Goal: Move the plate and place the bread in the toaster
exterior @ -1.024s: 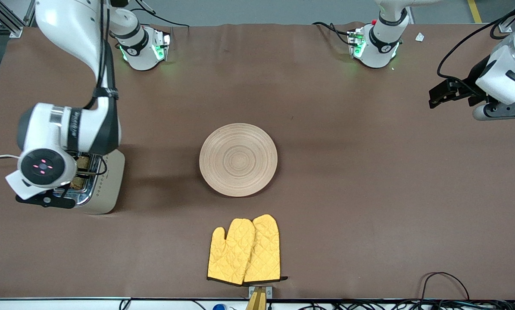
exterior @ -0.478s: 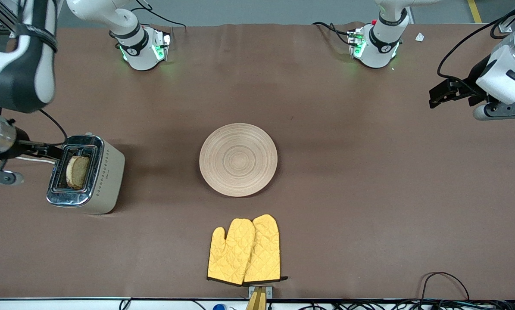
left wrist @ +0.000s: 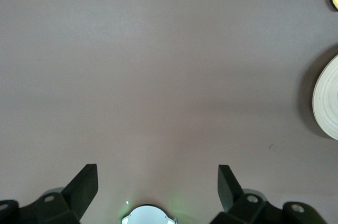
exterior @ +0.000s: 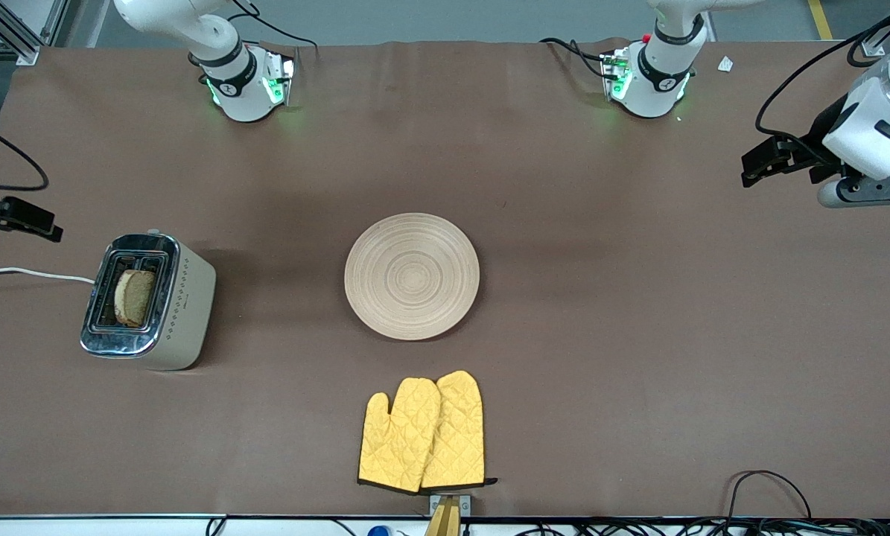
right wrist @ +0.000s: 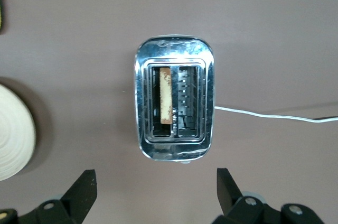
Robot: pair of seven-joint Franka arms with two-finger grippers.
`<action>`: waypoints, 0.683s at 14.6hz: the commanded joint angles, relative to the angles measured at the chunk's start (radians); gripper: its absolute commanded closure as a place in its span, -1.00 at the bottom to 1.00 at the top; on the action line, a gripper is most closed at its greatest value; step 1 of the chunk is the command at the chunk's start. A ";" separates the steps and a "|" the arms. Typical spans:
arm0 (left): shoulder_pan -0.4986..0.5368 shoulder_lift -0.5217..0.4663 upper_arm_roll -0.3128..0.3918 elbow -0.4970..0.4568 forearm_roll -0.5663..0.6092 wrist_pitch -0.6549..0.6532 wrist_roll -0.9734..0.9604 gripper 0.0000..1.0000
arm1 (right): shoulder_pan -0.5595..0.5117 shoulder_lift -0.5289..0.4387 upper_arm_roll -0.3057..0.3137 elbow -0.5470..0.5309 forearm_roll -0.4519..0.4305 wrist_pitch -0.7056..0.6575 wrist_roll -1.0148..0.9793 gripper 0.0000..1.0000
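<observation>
Mitts come first: a pair of yellow oven mitts lies flat on the brown table, nearer to the front camera than the plate and just apart from it. Taking the plate as the landmark, it sits bare at the middle of the table, its ringed face up; an edge of it also shows in both wrist views. Well apart from the plate, toward the right arm's end of the table and about level with it, stands the toaster, upright, chrome top up, its white cord trailing off toward the table's edge. The bread stands on edge in one of the two slots, the slot nearer to the plate, with its upper part showing above the chrome; the second slot is empty. The right gripper hangs high above the toaster, touching nothing, its fingers wide apart with nothing between them. Farther from the front camera than the plate and far toward the left arm's end, the left gripper waits over bare table, its fingers likewise spread and holding nothing.
</observation>
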 commanded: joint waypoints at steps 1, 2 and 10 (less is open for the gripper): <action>-0.002 -0.008 -0.001 0.003 -0.011 -0.002 -0.011 -1.00 | -0.211 -0.064 0.250 -0.021 0.004 -0.001 0.007 -1.00; -0.004 -0.008 -0.001 0.003 -0.011 -0.002 -0.011 -1.00 | -0.267 -0.067 0.310 -0.018 -0.002 -0.011 0.008 -1.00; -0.005 -0.008 -0.002 0.004 -0.008 -0.003 0.007 -1.00 | -0.442 -0.144 0.539 -0.029 -0.085 -0.050 0.163 -1.00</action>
